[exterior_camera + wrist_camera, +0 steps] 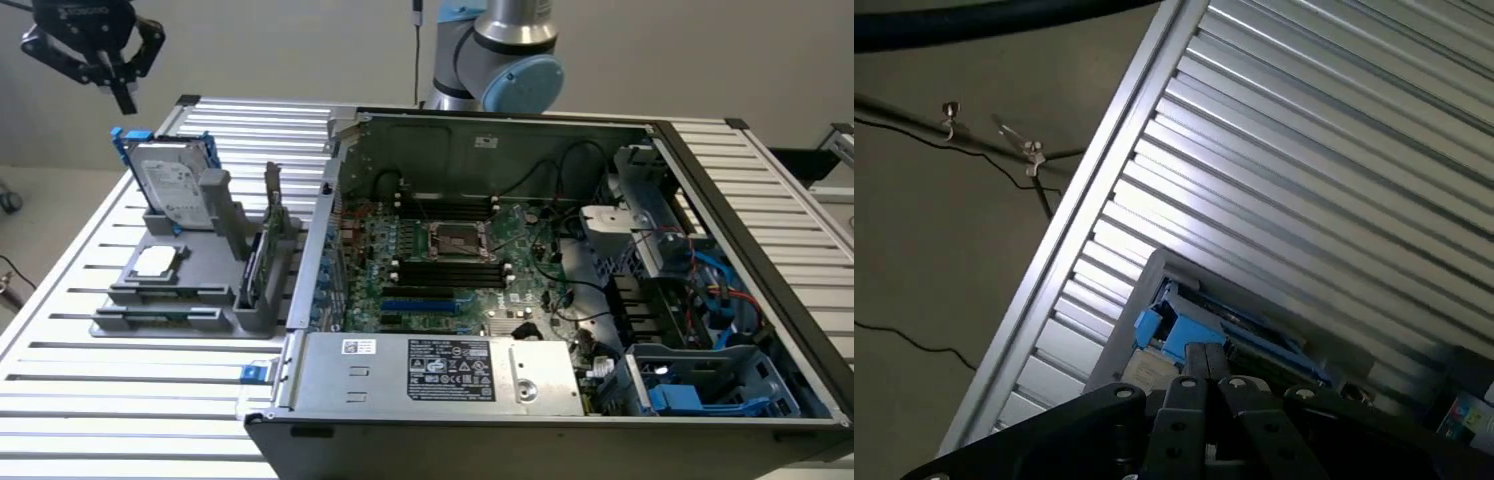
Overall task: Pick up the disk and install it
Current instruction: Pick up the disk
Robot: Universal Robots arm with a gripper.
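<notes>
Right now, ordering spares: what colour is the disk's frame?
Blue. The disk shows best in the exterior view.

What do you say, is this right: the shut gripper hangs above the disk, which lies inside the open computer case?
Not quite. The shut gripper hangs above the disk, but the disk is outside the open computer case: the exterior view shows it standing upright in a grey holder on the table, to that view's left of the case.

At eleven o'clock in the exterior view, the top edge crops my claw (123,98). In the wrist view my fingers (1196,400) hide much of the disk (1176,328).
</notes>
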